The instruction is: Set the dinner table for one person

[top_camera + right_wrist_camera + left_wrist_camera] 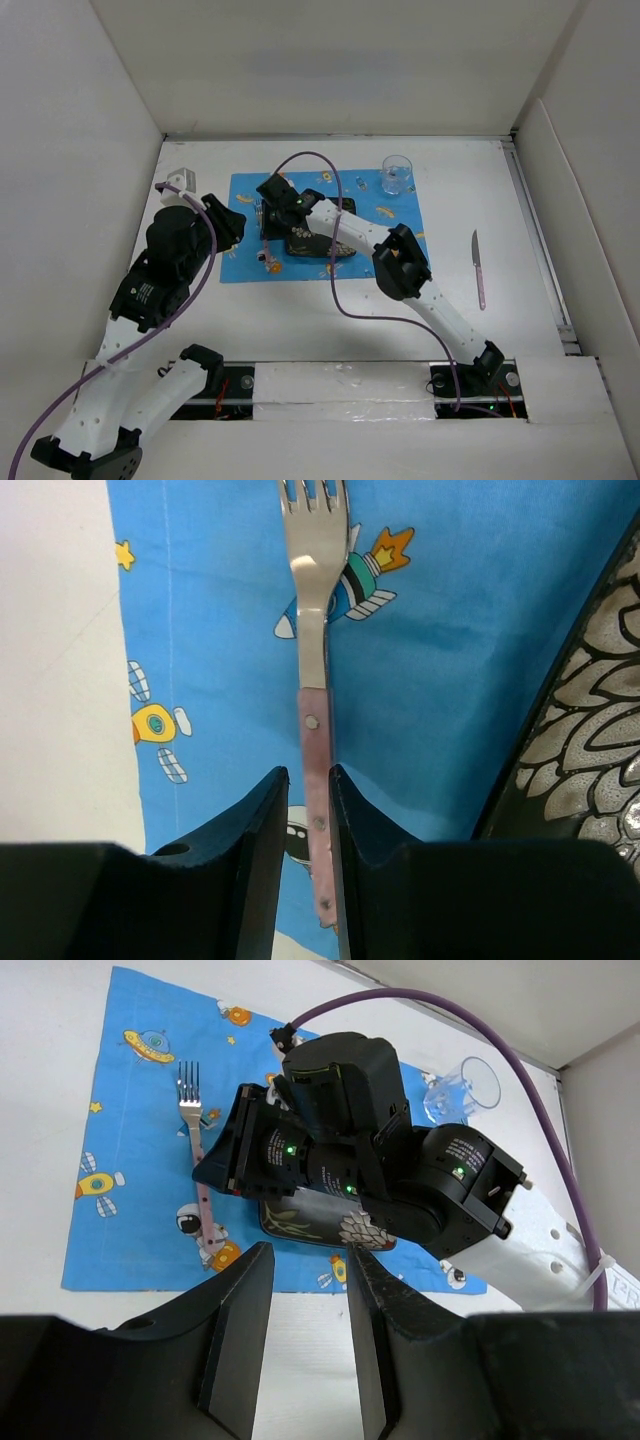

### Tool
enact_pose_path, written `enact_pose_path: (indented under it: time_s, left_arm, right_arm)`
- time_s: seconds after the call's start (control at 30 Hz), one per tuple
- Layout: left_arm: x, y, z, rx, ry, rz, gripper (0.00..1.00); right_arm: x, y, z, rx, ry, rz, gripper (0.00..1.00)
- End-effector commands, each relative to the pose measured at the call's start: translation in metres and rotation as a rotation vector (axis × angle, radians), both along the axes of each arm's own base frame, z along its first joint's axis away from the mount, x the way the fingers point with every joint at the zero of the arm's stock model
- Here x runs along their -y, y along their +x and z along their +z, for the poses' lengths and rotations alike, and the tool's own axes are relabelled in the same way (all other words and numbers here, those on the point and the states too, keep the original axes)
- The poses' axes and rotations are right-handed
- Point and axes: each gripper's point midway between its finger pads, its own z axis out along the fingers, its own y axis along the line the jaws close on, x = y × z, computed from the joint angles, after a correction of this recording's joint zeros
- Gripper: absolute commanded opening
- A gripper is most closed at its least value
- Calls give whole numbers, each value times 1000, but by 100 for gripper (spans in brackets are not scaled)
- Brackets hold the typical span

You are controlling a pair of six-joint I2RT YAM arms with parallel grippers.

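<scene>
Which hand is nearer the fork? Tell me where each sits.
Right. The right hand straddles the fork at its handle; the left hand hangs apart, beside the mat.

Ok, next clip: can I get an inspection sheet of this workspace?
Surface: white table with a blue cartoon mat lying on it.
Job's things: fork on the mat's left side; dark patterned plate mid-mat, partly under the right arm; glass at the mat's far right corner; knife on bare table right of the mat.
Clutter: none seen.
Grippers: left gripper open, empty; right gripper fingers straddle the fork handle, grip unclear.
Cables: purple cable loops from the right arm; another on the left arm.
Surroundings: white walls.
</scene>
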Motion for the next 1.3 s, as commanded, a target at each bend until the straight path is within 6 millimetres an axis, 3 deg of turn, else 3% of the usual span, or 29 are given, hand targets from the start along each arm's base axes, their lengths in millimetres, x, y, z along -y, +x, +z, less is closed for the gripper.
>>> enact_pose_path:
  time_s: [0.0, 0.07, 0.1, 0.2, 0.27, 0.3, 0.33, 0.37, 0.4, 0.43, 0.47, 0.5, 0.53, 0.57, 0.6, 0.63, 0.67, 0.7, 0.73, 0.77, 0.8, 0.83, 0.87, 0.9, 0.93, 1.03, 1.17, 1.23, 1.27]
  left_arm:
    - [3, 4, 10, 45, -26, 2, 32]
    - [2, 6, 12, 52, -22, 8, 32]
    - [1, 7, 12, 52, -19, 11, 33]
    - [-2, 10, 18, 69, -1, 23, 33]
    - [-4, 12, 19, 76, 19, 31, 32]
    - [-5, 12, 19, 76, 27, 32, 32]
    - [-5, 13, 17, 73, 38, 30, 31]
    - [-6, 13, 14, 68, 43, 34, 28]
    - [-5, 13, 10, 62, 48, 30, 25]
    - [-6, 13, 1, 43, 59, 30, 21]
    - [-5, 14, -4, 31, 63, 27, 13]
    - [-4, 15, -10, 16, 66, 23, 8]
    - [-3, 15, -20, -7, 73, 21, 2]
    - [0, 17, -28, -33, 79, 13, 0]
    - [0, 18, -34, -48, 85, 12, 0]
    - [2, 19, -43, -71, 93, 6, 0]
    - [4, 20, -49, -86, 95, -5, 0]
    - [6, 21, -53, -95, 100, -14, 0]
    - [9, 23, -55, -94, 98, -25, 0]
    - [13, 25, -57, -98, 93, -42, 0]
    - [15, 26, -59, -100, 93, -52, 0]
    - [18, 28, -57, -88, 91, -65, 0]
    - [21, 30, -60, -95, 91, -79, 0]
    - [23, 32, -61, -98, 93, -84, 0]
    - [24, 33, -62, -96, 99, -94, 2]
    - [29, 35, -63, -98, 110, -117, 6]
    - [29, 38, -63, -87, 127, -118, 9]
    - [28, 37, -65, -84, 128, -116, 9]
    - [25, 36, -65, -80, 133, -107, 9]
  right_arm:
    - [-12, 1, 29, 45, 60, 20, 29]
    - [-12, 1, 40, 62, 71, 24, 29]
    - [-13, 2, 59, 83, 95, 26, 30]
    - [-10, 9, 90, 129, 139, 22, 32]
    - [-12, 1, 130, 159, 212, 60, 33]
    - [-7, 4, 137, 171, 231, 65, 33]
    - [3, 5, 170, 216, 267, 64, 33]
    - [11, 6, 182, 238, 275, 62, 33]
    - [23, 15, 195, 267, 294, 49, 27]
    - [41, 14, 177, 245, 252, 44, 12]
    - [62, 9, 208, 282, 275, 26, 4]
    - [84, 13, 210, 297, 255, -17, 0]
    - [125, 17, 168, 237, 170, -71, 0]
    - [156, 10, 196, 276, 194, -111, 0]
    - [185, 10, 190, 275, 177, -163, 0]
    - [231, 18, 181, 258, 153, -257, 0]
    - [269, -3, 133, 167, 82, -311, 0]
    - [310, -15, 149, 207, 68, -405, 0]
    - [341, -25, 139, 182, 41, -483, 0]
    - [393, -40, 107, 119, -30, -607, 0]
    - [426, -59, 112, 129, -61, -694, 0]
    - [448, -70, 105, 110, -80, -753, 5]
    - [484, -80, 98, 87, -101, -859, 12]
    - [499, -99, 77, 30, -128, -901, 20]
    - [510, -107, 78, 43, -125, -926, 34]
    - [542, -131, 50, -49, -159, -1029, 54]
    - [570, -145, 23, -168, -216, -1082, 56]
    - [572, -133, 22, -170, -213, -1040, 57]
    - [575, -135, 7, -262, -261, -1024, 57]
